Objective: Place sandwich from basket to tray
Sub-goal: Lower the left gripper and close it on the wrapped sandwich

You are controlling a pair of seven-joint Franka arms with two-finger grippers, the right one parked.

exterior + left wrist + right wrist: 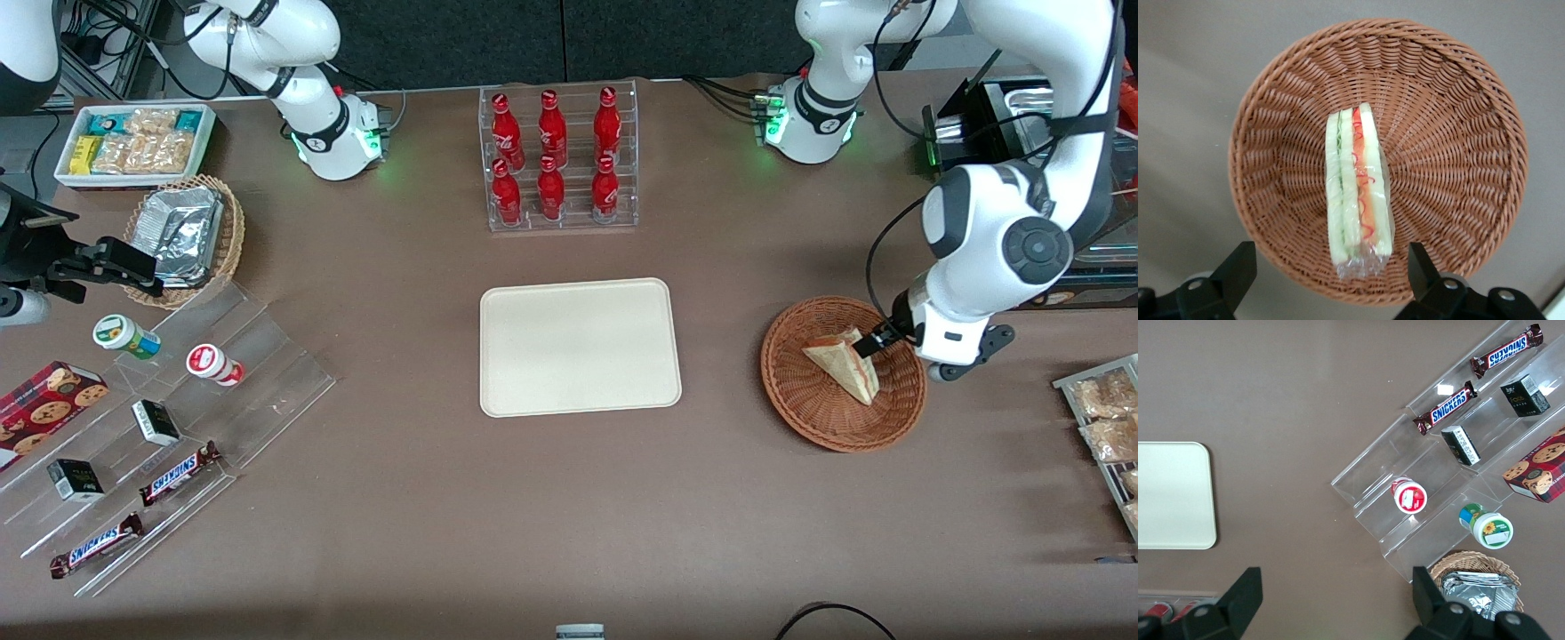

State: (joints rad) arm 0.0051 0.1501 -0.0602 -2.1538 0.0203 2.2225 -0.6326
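Hovering over the basket [843, 373] at the sandwich's [843, 364] three o'clock, the gripper [1329, 270] gapes wide, holding nothing.

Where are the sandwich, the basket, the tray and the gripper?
sandwich [1358, 187]: left wrist view, on its cut edge.
basket [1451, 153]: left wrist view, on the inner woven wall.
tray [580, 347]: front view, on its bare middle.
gripper [1331, 270]: left wrist view, open, above the basket.
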